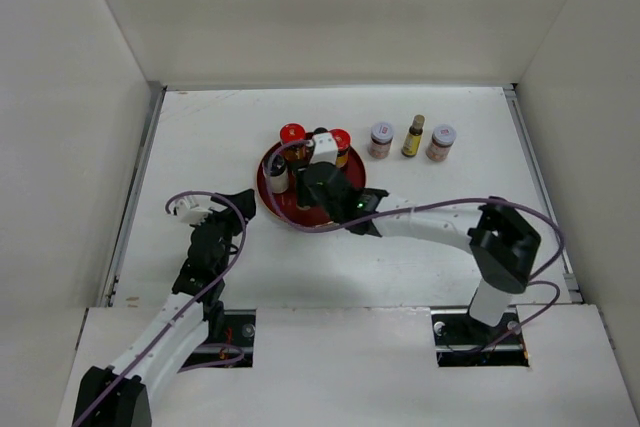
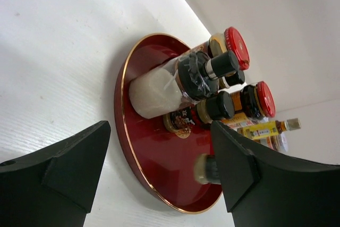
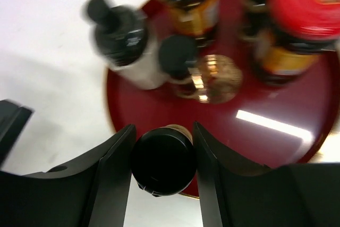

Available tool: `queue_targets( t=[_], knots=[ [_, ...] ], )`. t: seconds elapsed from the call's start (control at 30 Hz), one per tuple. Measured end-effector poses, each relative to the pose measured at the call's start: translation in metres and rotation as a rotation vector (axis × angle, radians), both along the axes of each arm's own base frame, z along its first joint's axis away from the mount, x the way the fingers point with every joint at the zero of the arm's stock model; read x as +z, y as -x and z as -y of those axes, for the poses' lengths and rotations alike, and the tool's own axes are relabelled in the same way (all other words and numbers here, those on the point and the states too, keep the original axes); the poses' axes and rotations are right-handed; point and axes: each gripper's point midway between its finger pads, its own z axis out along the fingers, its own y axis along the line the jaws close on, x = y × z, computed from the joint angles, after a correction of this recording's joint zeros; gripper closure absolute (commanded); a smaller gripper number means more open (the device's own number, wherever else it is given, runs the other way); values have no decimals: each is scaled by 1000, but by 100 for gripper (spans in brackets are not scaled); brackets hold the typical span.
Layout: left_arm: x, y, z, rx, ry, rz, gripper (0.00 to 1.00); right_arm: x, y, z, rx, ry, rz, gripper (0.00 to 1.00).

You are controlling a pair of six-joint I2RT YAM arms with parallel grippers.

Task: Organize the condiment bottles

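Grasp step in hand: right gripper (image 3: 162,128) is closed on a black-capped bottle (image 3: 162,166) at the near rim of the red tray (image 3: 276,131), left gripper (image 2: 159,131) open and empty off-tray; next move likely requires letting go of the bottle on the tray.

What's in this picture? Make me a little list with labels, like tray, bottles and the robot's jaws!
tray: round, red
on tray: two red-lidded jars, white bottle, dark-capped bottles
off tray: two pale-lidded jars, slim yellow bottle between them
right jaws: closed on a black-capped bottle at the tray's edge
left jaws: open, empty, left of the tray
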Motion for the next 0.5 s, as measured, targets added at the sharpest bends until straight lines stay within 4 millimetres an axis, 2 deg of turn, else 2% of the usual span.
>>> queue_targets(
  t=[0.1, 0.23, 0.4, 0.5],
  knots=[
    [-1, 0, -3, 9, 1, -3, 25, -8, 4, -37, 47, 10, -2, 59],
    [-4, 0, -2, 9, 1, -16, 25, -23, 1, -66, 73, 31, -6, 58],
    [-6, 1, -3, 9, 1, -24, 24, -46, -4, -71, 62, 74, -20, 52],
    [-6, 1, -3, 10, 3, -26, 24, -48, -7, -70, 47, 79, -13, 38]
  ],
)
